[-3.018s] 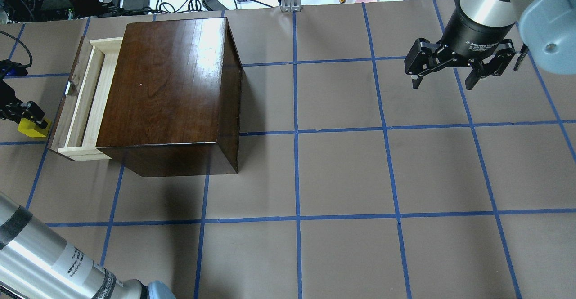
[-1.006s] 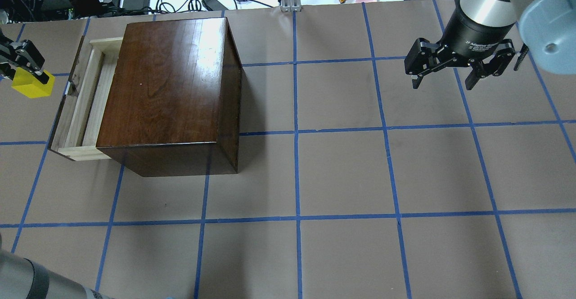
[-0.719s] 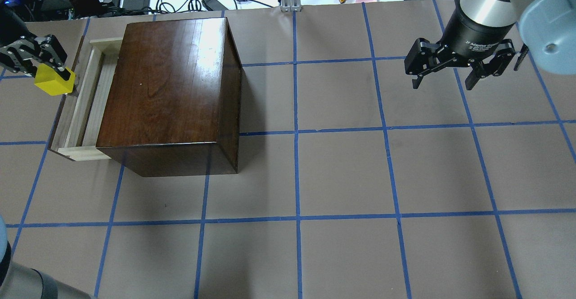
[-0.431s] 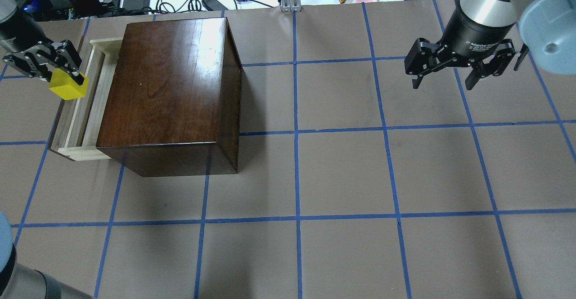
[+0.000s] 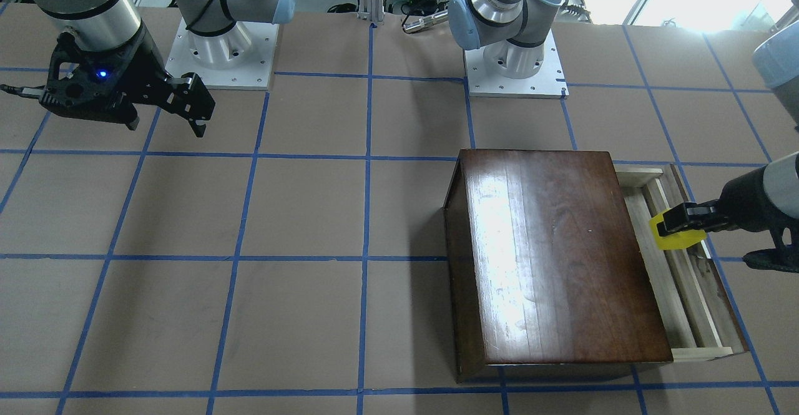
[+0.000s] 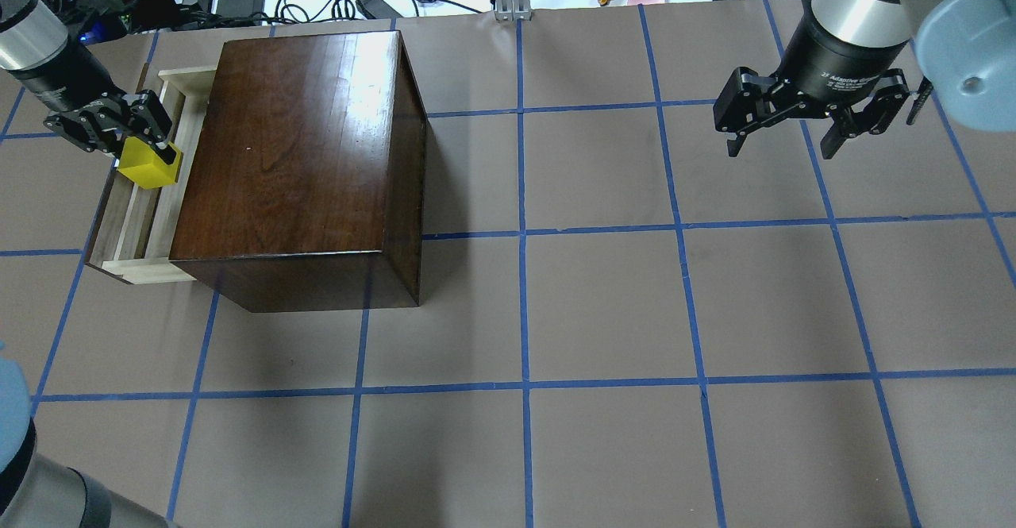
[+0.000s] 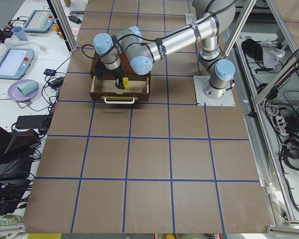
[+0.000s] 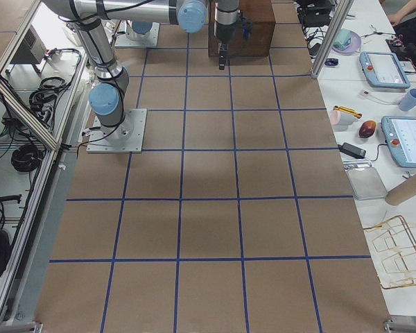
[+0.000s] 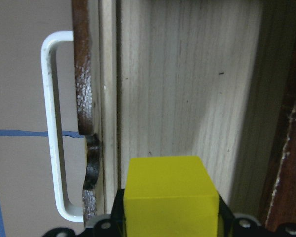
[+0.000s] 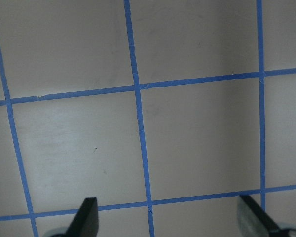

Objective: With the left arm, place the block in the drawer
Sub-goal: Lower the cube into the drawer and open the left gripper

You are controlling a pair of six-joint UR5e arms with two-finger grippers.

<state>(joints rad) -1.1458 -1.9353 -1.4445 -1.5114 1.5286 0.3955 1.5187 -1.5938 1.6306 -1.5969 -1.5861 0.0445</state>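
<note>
One broad table (image 6: 603, 306), taped into blue squares, and on it the landmark for everything: the dark wooden box (image 6: 302, 155). The left arm (image 6: 40, 44) reaches in at the box's open side. From that side the drawer (image 6: 147, 226) stands pulled out, pale tray showing, white handle (image 9: 52, 128) on the face turned away from the box.

Well apart from the box, off its opposite side, the right gripper (image 6: 782, 145) hangs over bare table with its jaws spread wide and nothing between them. No part in this one.

Now the action: the left gripper (image 5: 677, 224) is clamped on the yellow block (image 6: 149, 171), fingers on two opposite faces. The block sits over the drawer's tray, just beside the box's wall, toward the far end of the opening. In the wrist view the pale drawer floor lies straight beyond the block, with the front panel to one side and the box's edge to the other.

By my read, the carry is as good as done and the placing step is in hand. The next move calls for a straight descent between box wall and front panel, then letting go low enough that the block does not bounce. The gap looks snug, so drift toward the box is the thing to watch.
</note>
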